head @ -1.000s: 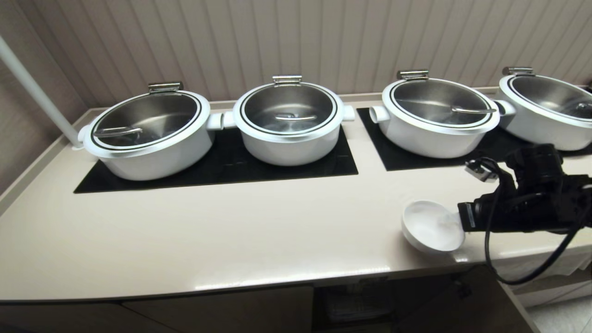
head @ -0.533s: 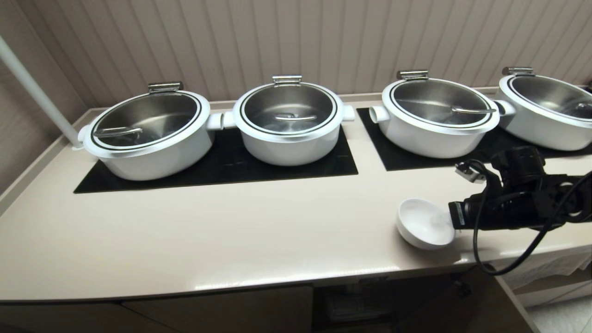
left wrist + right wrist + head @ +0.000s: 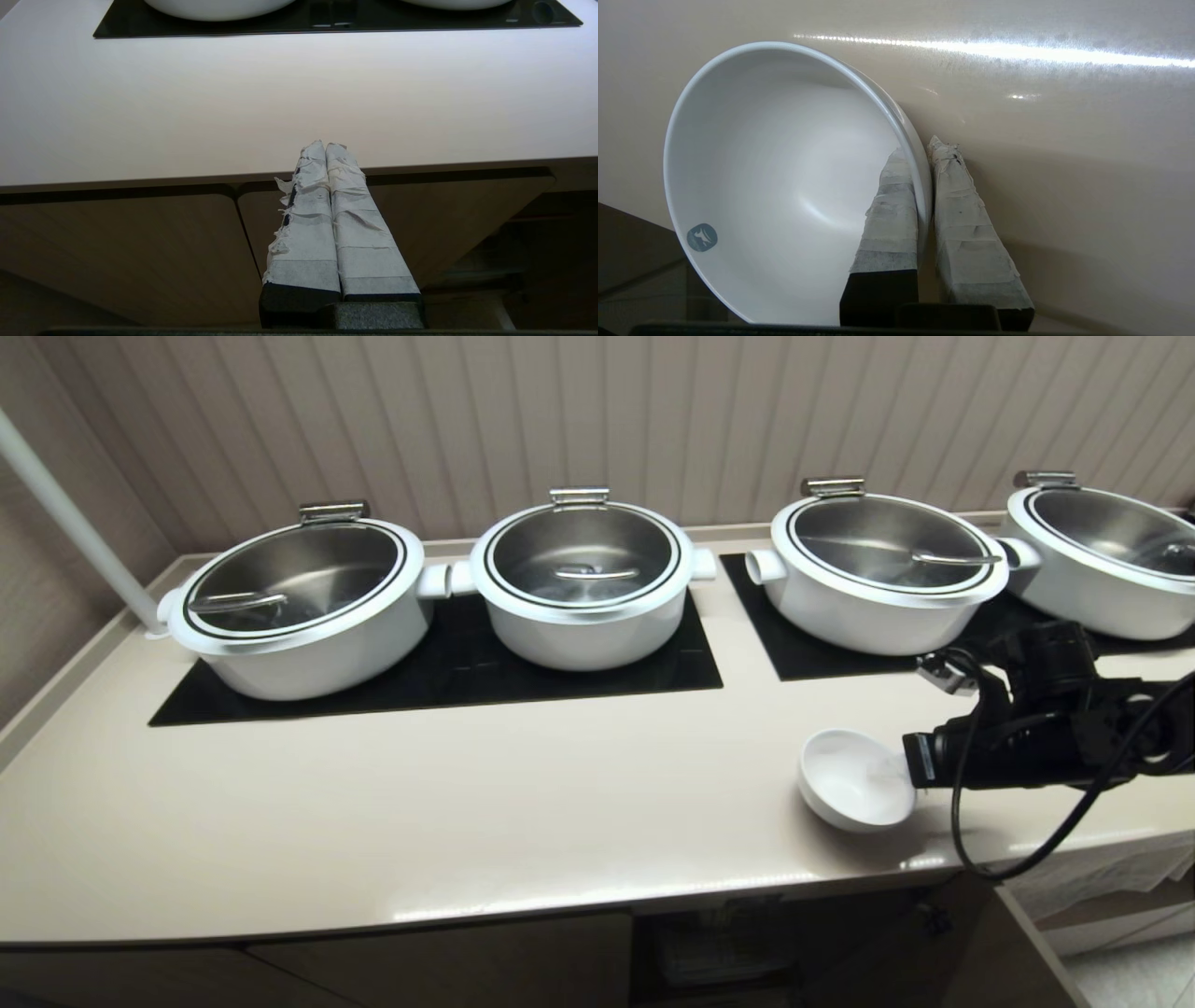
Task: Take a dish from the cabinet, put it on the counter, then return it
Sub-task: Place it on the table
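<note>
I've got the dish (image 3: 854,789) pinched by its rim in the right gripper (image 3: 910,770), one taped finger (image 3: 892,210) inside the bowl, the other against the outer wall, jaws narrow on the thin edge. Dish sits over the counter (image 3: 467,803) near its front edge, in front of the third lidded pot (image 3: 882,569) from the left. It's tilted, mouth facing up and toward the right of the counter, rim side toward the gripper lower; round, so no real long axis. Can't tell if its foot touches the counter or hangs just above; the underside is hidden. Small blue-grey sticker (image 3: 702,237) inside the bowl near the rim. Right arm is cut off at the picture edge; black cable (image 3: 1027,859) loops below it past the counter edge. Left gripper (image 3: 325,149) is parked in front of the counter's front edge, taped fingers pressed together, nothing in them, facing the cabinet (image 3: 140,247) doors. Cabinet interior to the side is dark, hard to make out.
</note>
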You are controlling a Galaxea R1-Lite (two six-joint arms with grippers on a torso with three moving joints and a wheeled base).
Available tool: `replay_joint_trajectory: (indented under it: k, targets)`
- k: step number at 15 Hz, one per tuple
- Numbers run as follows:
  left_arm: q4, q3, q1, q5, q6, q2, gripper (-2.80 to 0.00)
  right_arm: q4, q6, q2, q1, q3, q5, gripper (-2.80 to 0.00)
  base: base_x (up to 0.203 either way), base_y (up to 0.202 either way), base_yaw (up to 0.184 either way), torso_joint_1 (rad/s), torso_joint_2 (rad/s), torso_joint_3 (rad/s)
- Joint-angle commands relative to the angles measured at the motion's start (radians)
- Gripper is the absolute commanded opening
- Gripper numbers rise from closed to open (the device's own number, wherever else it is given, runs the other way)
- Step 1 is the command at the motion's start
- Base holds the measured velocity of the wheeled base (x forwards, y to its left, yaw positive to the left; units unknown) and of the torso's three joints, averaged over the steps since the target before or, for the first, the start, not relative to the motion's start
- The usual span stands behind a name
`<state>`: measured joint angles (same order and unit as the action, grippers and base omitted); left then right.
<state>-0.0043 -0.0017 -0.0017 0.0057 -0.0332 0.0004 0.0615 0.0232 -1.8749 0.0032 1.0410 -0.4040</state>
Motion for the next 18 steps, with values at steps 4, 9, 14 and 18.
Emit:
replay_joint_trajectory:
  k: [4,9,14,18]
  targets:
    - [-0.001,0.0,0.0,0.0,-0.001,0.0,-2.8,0.001,0.001,-0.015,0.0,0.025,-0.002,-2.8,0.0,0.0,0.0,0.0,0.0,0.0]
    - [0.0,0.0,0.0,0.0,-0.001,0.0,-2.8,0.003,0.001,-0.03,-0.002,0.028,-0.001,-2.8,0.0,0.0,0.0,0.0,0.0,0.0]
    - [0.0,0.0,0.0,0.0,-0.001,0.0,-2.8,0.0,0.001,-0.035,-0.002,0.042,-0.001,-2.8,0.0,0.0,0.0,0.0,0.0,0.0]
    - [0.0,0.0,0.0,0.0,-0.001,0.0,-2.8,0.0,0.001,-0.033,-0.002,0.046,-0.001,-2.8,0.0,0.0,0.0,0.0,0.0,0.0]
